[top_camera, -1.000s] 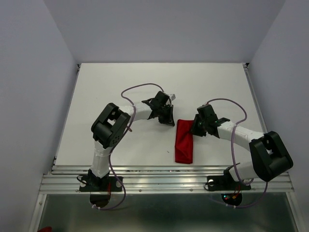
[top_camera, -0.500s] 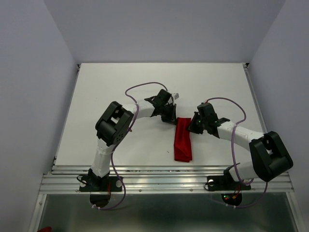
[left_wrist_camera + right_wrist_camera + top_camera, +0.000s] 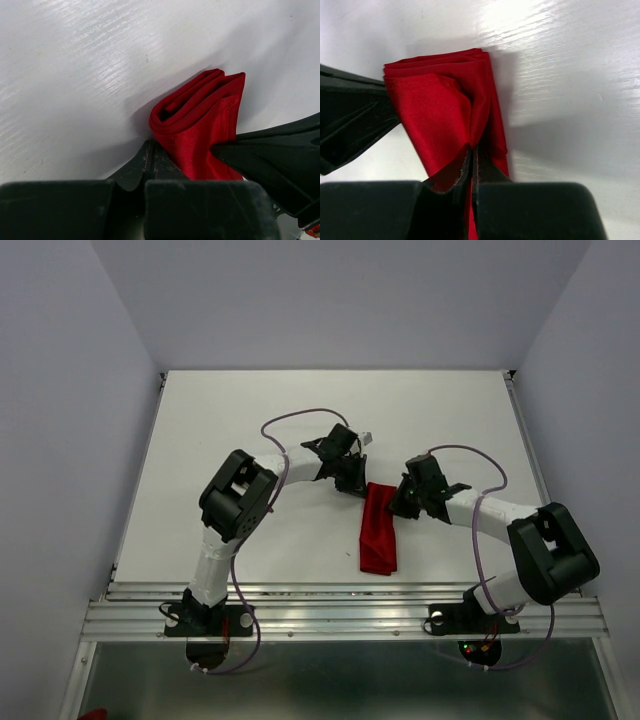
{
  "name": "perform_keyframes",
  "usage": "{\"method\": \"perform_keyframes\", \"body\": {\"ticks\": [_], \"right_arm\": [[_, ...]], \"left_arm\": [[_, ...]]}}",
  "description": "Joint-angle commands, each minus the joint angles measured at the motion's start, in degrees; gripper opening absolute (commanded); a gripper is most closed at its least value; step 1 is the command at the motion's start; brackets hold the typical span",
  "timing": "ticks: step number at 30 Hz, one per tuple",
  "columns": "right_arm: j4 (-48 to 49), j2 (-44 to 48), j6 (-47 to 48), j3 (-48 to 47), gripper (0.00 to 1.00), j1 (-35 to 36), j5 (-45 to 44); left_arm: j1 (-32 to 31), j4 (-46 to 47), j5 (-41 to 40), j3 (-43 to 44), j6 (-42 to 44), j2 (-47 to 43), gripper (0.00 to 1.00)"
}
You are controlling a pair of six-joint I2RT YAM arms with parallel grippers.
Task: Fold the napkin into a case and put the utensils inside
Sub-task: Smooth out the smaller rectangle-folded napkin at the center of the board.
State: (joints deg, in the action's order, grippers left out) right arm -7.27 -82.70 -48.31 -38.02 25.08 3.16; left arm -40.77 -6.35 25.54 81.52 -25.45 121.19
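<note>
Both arms bent inward, wrists nearly meeting. The left jaws and right jaws, each pressed together, pinched far corners of the folded napkin [image 3: 379, 532]; its length trailed behind them, open counter [image 3: 250, 420] ahead.

the napkin [image 3: 379, 538] was plain bright red with a slight sheen. the table [image 3: 240, 410] was plain white. the 2 arms [image 3: 212, 572] were white with black joints, the left gripper [image 3: 356, 484] and right gripper [image 3: 399, 503] black, the cables [image 3: 300, 416] purple, the walls [image 3: 340, 300] pale lilac-grey.

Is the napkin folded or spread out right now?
Folded: the napkin lies as a narrow strip, with stacked layers showing at its end in both wrist views.
</note>
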Motion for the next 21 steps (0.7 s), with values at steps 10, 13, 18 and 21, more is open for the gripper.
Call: {"method": "perform_keyframes", "body": {"ticks": [10,13,18,21], "right_arm": [[-3.09,8.76,0.41,0.93,0.51,-0.47,-5.08],[-5.56,12.90,0.68,2.24,0.59,-0.47,-5.88],[-6.88,19.58,-2.92,7.33,0.60,-0.47,-3.68],[-7.67,25.20,-5.38,11.47,0.55,-0.47,-0.97]], "left_arm": [[0.52,-10.26,-14.02,2.16,2.34,-12.28,0.07],[0.52,-10.26,-14.29,1.37,2.07,-13.95,0.12],[0.43,-8.34,-12.54,-1.53,0.49,-17.29,0.11],[0.00,-7.98,-12.70,-3.02,0.14,-19.32,0.05]]}}
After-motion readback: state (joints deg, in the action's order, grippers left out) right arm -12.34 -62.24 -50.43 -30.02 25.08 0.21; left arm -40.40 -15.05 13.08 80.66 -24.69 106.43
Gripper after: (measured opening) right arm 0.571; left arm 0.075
